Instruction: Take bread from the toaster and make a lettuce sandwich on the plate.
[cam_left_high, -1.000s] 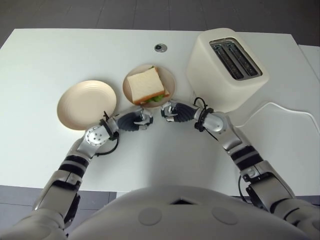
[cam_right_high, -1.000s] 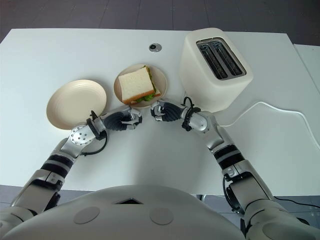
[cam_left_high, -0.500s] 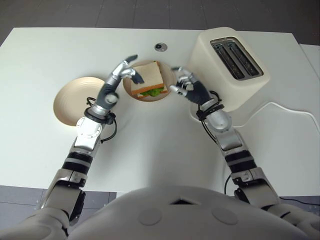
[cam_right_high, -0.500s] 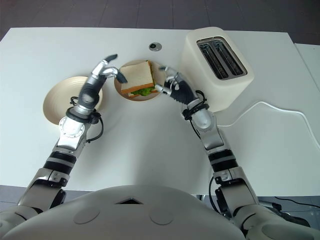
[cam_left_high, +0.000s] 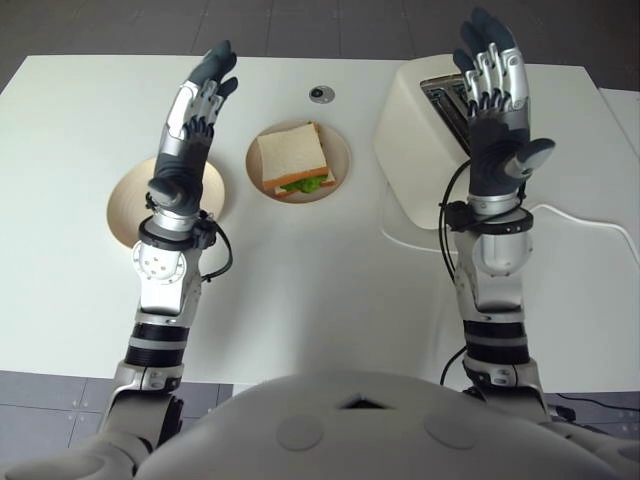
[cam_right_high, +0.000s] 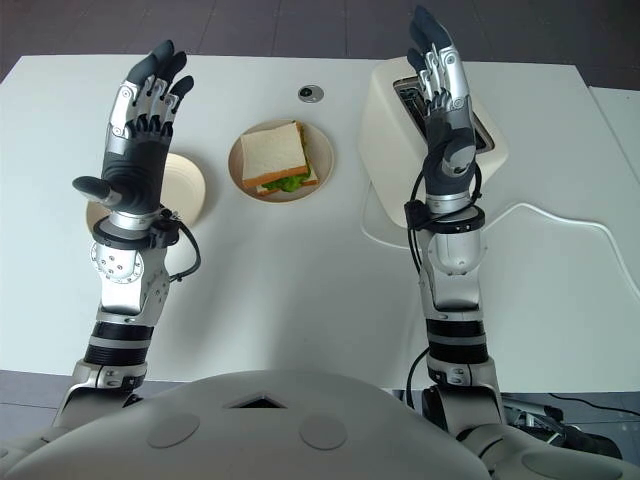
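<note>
I have my left hand lifted well above the table, fingers stretched straight and a little spread, gripping nothing. My right hand is raised the same way, fingers extended and empty. From my head camera it overlaps the toaster and covers part of the two slots on top.

Between the two hands, at 12 o'clock from me, the sandwich lies flat on the small round plate. A white bread slice is on top, and green lettuce pokes out along its near edge, at 6 o'clock.

At 10 o'clock sits a second plate, cream-coloured, near the sandwich plate but apart from it; my left wrist hides its middle.

The toaster stands at 1 o'clock, cream-coloured, apart from the sandwich plate on its 3 o'clock side. A white cable trails from it across the table toward 3 o'clock. Past the sandwich, further toward 12 o'clock, a small round metal fitting is set into the tabletop.
</note>
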